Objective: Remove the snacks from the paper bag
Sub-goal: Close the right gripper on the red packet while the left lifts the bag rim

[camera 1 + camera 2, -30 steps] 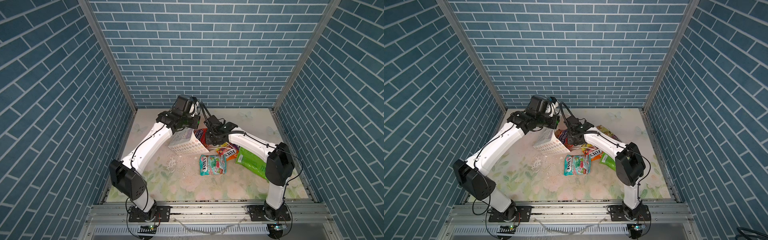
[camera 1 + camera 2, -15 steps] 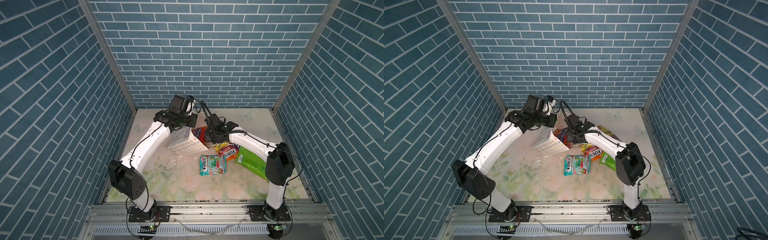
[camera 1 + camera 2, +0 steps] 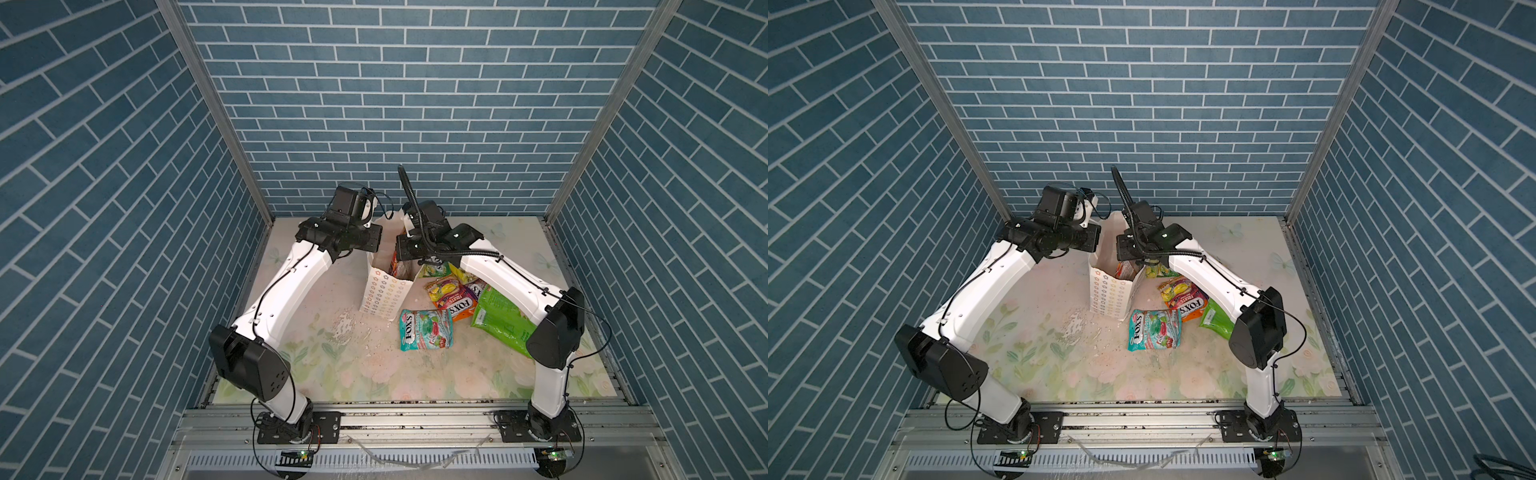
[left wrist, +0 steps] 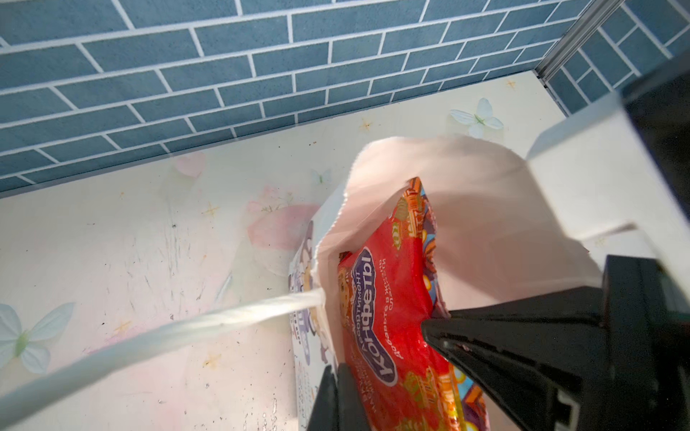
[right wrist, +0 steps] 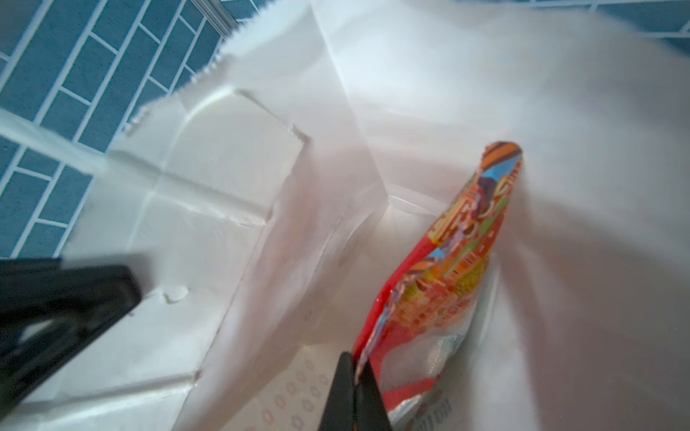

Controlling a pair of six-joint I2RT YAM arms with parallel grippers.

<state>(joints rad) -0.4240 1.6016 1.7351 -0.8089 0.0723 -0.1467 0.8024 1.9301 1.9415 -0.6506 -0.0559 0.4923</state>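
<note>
Bag, read left to right: who holds what?

The left gripper is pinched on the bag's rim, so the mouth gapes. White with rows of rings, the bag stands roughly upright toward the back of the table, between the arms. The right gripper is inside it, clamped on the edge of the red packet.

Which step?

Extraction of the red packet, seemingly the last inside. The next move calls for a straight lift clear of the rim.

And rightward?

The teal packet, orange packet and green packet lie out on the table, near the bag.
</note>
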